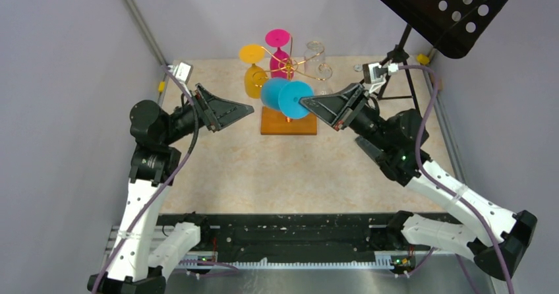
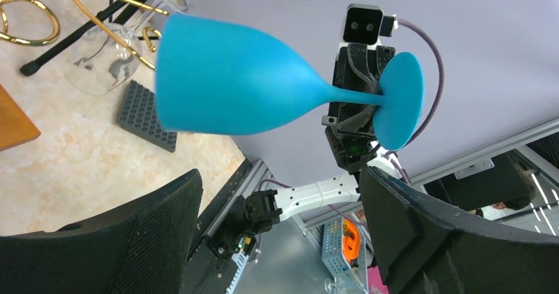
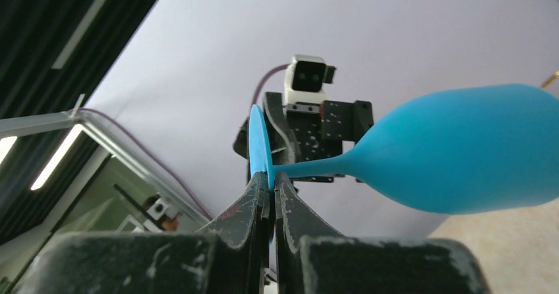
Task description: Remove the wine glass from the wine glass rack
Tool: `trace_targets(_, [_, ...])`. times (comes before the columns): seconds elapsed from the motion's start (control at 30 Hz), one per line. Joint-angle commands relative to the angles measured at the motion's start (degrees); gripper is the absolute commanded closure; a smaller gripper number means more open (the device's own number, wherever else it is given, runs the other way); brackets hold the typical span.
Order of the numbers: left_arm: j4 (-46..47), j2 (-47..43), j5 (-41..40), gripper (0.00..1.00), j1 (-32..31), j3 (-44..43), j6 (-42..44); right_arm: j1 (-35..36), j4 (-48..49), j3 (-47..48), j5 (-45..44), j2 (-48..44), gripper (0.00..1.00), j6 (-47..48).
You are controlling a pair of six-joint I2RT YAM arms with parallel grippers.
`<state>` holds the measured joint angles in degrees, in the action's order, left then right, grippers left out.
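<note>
The gold wire wine glass rack (image 1: 294, 63) stands on its orange-brown wooden base (image 1: 288, 124) at the table's far middle. A yellow glass (image 1: 254, 78), a pink glass (image 1: 279, 51) and a clear glass (image 1: 318, 59) hang on it. My right gripper (image 1: 307, 101) is shut on the foot (image 3: 259, 142) of a blue wine glass (image 1: 275, 91). It holds the glass tilted in front of the rack, bowl (image 3: 461, 149) pointing down and to the left. My left gripper (image 1: 249, 109) is open and empty, just left of the bowl (image 2: 231, 76).
A black music stand (image 1: 441, 4) hangs over the far right corner, with its tripod legs (image 1: 395, 76) behind my right arm. A dark grey studded plate (image 2: 148, 116) lies on the table near the clear glass (image 2: 99, 63). Grey walls close in the left, back and right.
</note>
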<state>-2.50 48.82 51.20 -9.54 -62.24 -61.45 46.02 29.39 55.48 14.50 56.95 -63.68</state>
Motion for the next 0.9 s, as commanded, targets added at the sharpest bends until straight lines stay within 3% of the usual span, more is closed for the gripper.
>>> trace_targets(0.0, [6.1,-1.3,-2.0,0.08,0.1,0.1,-3.4,0.6,7.9,-0.3,0.1,-3.1,1.00,-5.8])
trace_targets(0.3, [15.2,-0.2,-1.8,0.10,0.0,0.9,-8.1,0.6,20.2,-1.6,3.2,-3.1,1.00,-19.4])
trace_targets(0.6, [27.7,0.3,1.4,0.13,-0.5,2.4,-17.8,0.6,20.7,-0.4,5.1,-2.7,1.00,-24.1])
trace_targets(0.87, [36.8,0.7,3.8,0.34,-0.9,2.1,-25.1,0.6,33.3,-3.5,6.5,2.2,1.00,-29.8])
